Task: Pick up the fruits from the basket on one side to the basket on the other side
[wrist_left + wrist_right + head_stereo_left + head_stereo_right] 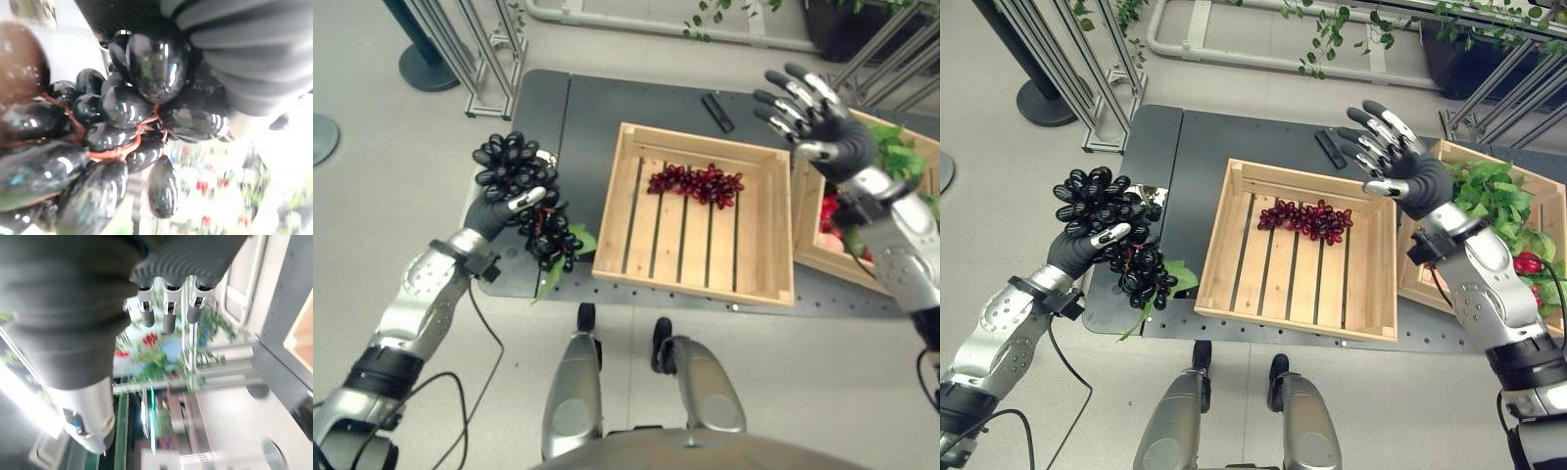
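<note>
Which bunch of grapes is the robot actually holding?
The black grapes, clutched in the left robot hand above the table's left side. The red grapes lie untouched in the middle wooden crate.

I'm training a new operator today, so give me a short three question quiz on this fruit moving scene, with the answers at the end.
1. True or false: the left hand is shut on the bunch of black grapes.
2. What lies in the middle wooden crate? A) a bunch of red grapes B) bananas C) nothing
3. Fill in: the right hand is raised with its fingers ____.

Key: 1 true. 2 A, the bunch of red grapes lies near the crate's far wall. 3 open; it holds nothing, hovering beside the right-side crate of leafy greens.
</note>
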Controlling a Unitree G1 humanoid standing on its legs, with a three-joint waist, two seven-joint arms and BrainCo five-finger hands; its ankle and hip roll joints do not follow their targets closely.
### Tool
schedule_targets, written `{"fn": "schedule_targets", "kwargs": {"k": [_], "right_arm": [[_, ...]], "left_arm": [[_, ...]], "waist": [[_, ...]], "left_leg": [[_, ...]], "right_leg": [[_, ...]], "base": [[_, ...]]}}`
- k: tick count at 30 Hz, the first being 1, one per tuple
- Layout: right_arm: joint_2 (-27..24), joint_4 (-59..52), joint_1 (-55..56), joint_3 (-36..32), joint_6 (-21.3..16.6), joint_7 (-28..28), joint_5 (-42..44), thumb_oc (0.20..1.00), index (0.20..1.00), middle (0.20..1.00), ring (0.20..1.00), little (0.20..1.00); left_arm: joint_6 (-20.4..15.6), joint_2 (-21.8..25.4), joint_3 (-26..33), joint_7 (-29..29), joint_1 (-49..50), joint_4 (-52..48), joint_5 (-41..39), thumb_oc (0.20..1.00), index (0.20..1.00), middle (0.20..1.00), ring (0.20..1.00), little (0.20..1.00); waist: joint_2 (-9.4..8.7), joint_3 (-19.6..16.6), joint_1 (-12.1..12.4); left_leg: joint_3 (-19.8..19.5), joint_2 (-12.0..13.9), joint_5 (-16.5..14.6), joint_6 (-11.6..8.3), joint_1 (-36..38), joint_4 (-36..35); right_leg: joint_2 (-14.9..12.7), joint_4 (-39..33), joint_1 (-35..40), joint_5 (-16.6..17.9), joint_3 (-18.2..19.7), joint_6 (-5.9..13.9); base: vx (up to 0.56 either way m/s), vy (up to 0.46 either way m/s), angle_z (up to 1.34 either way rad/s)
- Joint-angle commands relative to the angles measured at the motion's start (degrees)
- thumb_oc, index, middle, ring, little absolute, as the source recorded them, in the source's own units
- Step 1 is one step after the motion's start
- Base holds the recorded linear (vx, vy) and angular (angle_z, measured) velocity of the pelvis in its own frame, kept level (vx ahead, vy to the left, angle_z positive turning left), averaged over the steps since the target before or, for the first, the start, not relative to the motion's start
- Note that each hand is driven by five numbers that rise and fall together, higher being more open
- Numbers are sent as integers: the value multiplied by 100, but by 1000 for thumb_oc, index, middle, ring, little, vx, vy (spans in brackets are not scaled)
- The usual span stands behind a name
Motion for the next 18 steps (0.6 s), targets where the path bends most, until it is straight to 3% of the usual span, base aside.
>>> {"fn": "schedule_targets", "kwargs": {"k": [1,6,7,8,9,11,15,16,17,18], "right_arm": [[247,-33,66,-301,-387,118,-145,1000,1000,1000,1000,1000],[464,-138,486,-671,-398,83,-365,1000,1000,1000,1000,1000],[454,-161,463,-684,-432,35,-467,1000,1000,1000,1000,1000],[595,-173,574,-822,-497,-65,-552,1000,1000,1000,1000,1000],[594,-179,580,-829,-495,-68,-555,1000,1000,1000,1000,1000],[710,-224,644,-969,-626,-268,-691,1000,1000,1000,1000,1000],[869,-405,846,-1151,-658,-412,-1026,1000,1000,1000,1000,1000],[1065,-485,1101,-1325,-688,-458,-1051,1000,1000,1000,1000,1000],[1273,-551,1244,-1411,-743,-558,-1176,1000,1000,1000,1000,1000],[1285,-571,1261,-1417,-738,-568,-1188,1000,1000,1000,1000,1000]], "left_arm": [[-619,-130,355,-32,18,-241,-102,200,200,200,200,200],[-714,-538,782,79,390,-227,104,200,200,200,200,200],[-742,-586,875,114,438,-226,142,200,200,200,200,200],[-807,-773,1052,201,518,-230,196,200,200,200,200,200],[-805,-775,1048,203,515,-233,198,200,200,200,200,200],[-908,-930,1191,438,425,-116,331,200,200,200,200,200],[-957,-1303,1374,580,427,-50,448,200,200,200,200,200],[-959,-1478,1416,624,388,4,403,200,200,200,200,200],[-970,-1535,1415,712,342,-12,526,200,200,200,200,200],[-966,-1533,1408,721,345,-20,536,200,200,200,200,200]], "waist": [[-46,-347,89],[89,-259,236],[131,-238,290],[231,-218,414],[247,-232,408],[304,-204,431],[197,-253,357],[173,-258,145],[139,-295,-2],[143,-291,-5]], "left_leg": [[-305,181,-121,-146,162,-15],[-678,133,128,-254,211,-299],[-744,160,269,-285,217,-445],[-829,242,679,-397,205,-912],[-846,251,719,-398,190,-941],[-566,361,1069,-390,157,-1417],[172,453,723,-197,306,-1093],[990,583,303,-104,390,-605],[1326,586,-291,-81,550,-140],[1315,591,-316,-78,545,-111]], "right_leg": [[-380,-193,145,354,-52,590],[-326,-231,334,177,-432,453],[-288,-276,338,166,-520,422],[-197,-430,358,85,-752,339],[-185,-463,352,123,-770,337],[-176,-591,302,118,-947,303],[-334,-903,240,301,-1218,323],[-447,-1046,372,318,-1621,299],[-499,-1112,482,194,-1757,291],[-496,-1117,499,190,-1770,294]], "base": [[35,-91,42],[-16,-93,47],[-153,-113,66],[-143,-81,61],[-165,-52,65],[-154,-8,59],[-146,-33,71],[-189,-126,103],[-124,-91,111],[6,-37,168]]}}
